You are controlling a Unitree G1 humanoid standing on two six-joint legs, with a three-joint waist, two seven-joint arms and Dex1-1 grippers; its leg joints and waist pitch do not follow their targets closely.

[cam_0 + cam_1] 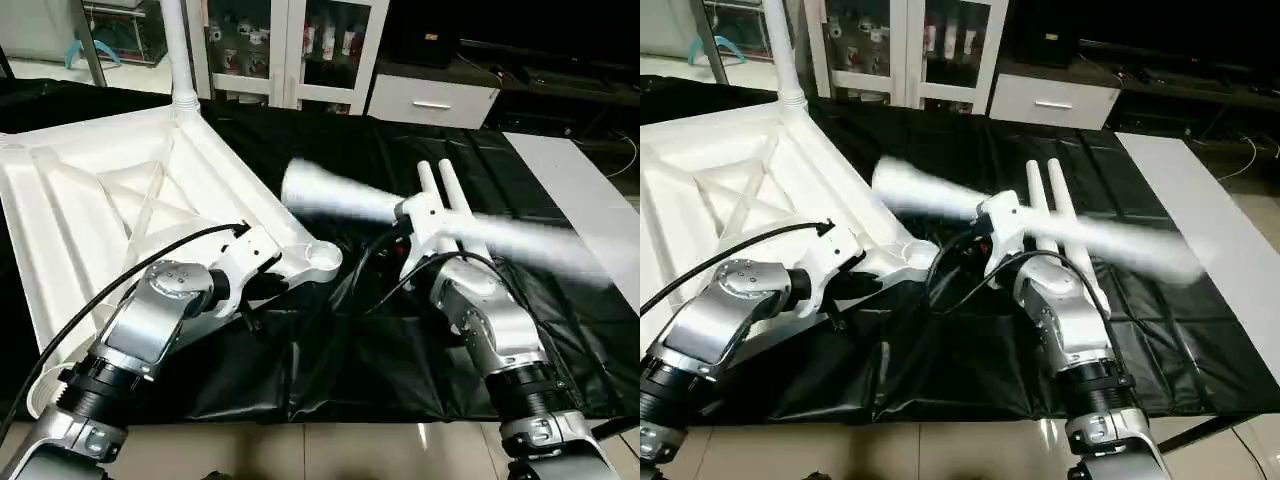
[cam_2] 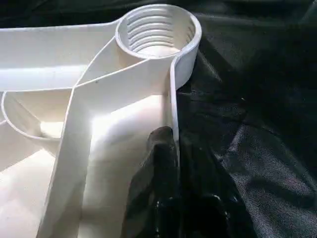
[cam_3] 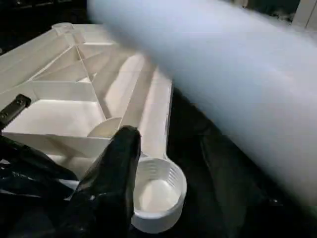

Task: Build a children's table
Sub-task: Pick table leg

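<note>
The children's table top lies upside down on the left, its X ribs facing up. One white leg stands upright in the far corner socket. The near corner socket is empty, and its threads show in the left wrist view. My left gripper is shut on the top's side rim, a little short of that socket. A second white leg, blurred by motion, runs crosswise over the black cloth past my right gripper. It crosses the upper right of the right wrist view.
A black cloth covers the work table, whose front edge is near my forearms. A white board lies at the right. Glass-door cabinets and a low drawer unit stand behind the table.
</note>
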